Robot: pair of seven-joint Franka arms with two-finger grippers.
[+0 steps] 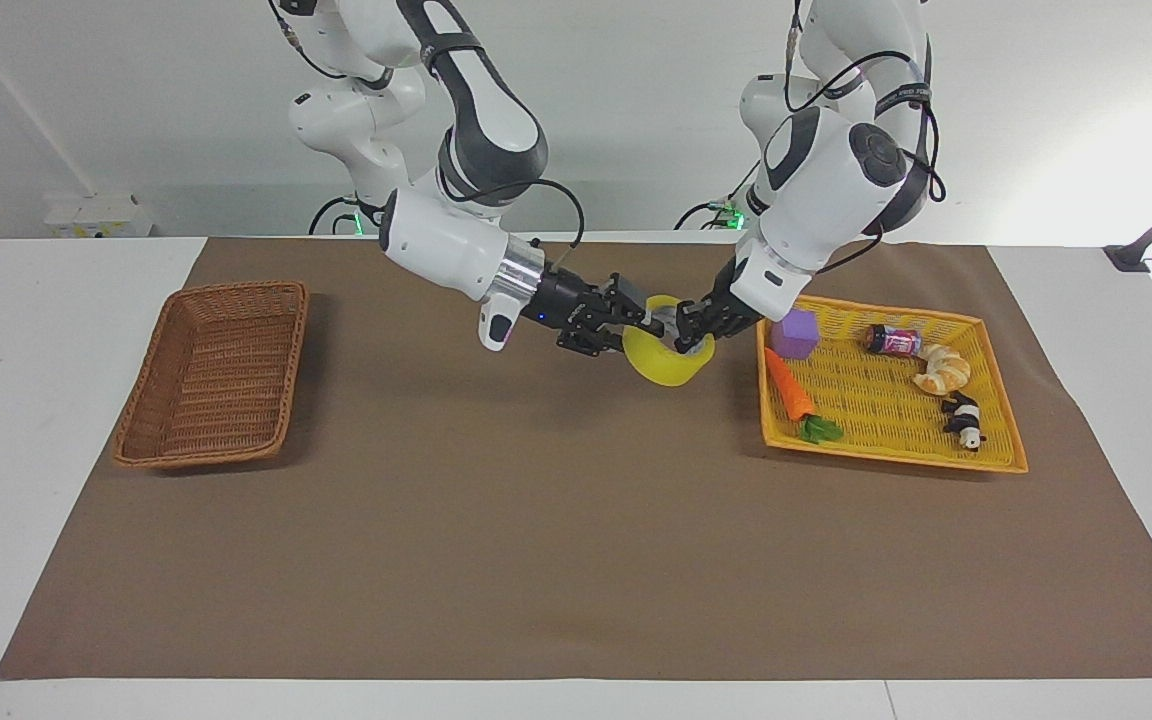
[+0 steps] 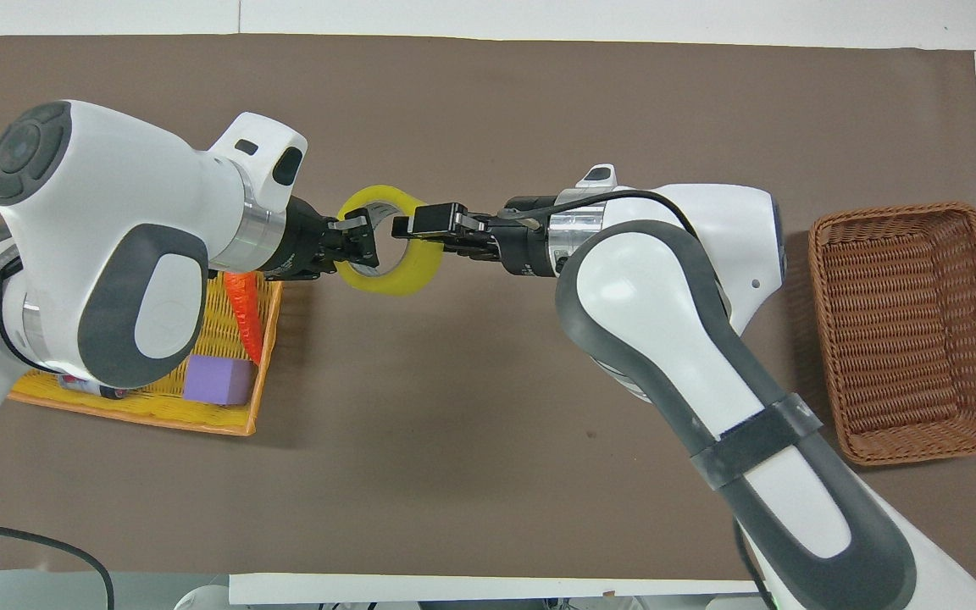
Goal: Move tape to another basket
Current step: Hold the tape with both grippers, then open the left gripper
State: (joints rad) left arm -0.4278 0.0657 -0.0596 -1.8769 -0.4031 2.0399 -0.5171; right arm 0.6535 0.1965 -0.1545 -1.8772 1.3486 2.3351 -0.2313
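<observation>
The yellow tape (image 1: 668, 362) hangs in the air over the brown mat, between the two baskets and close to the yellow tray. It also shows in the overhead view (image 2: 403, 275). My left gripper (image 1: 684, 335) (image 2: 361, 241) is shut on the rim of the roll that faces the tray. My right gripper (image 1: 648, 322) (image 2: 412, 224) is shut on the rim that faces the right arm's end. The brown wicker basket (image 1: 291, 370) (image 2: 907, 322) sits empty at the right arm's end of the table.
The yellow tray (image 1: 886, 400) (image 2: 225, 424) at the left arm's end holds a purple cube (image 1: 794, 333), a carrot (image 1: 788, 385), a small can (image 1: 891, 340), a croissant (image 1: 941, 370) and a panda toy (image 1: 964, 420). The brown mat (image 1: 536, 520) covers the table.
</observation>
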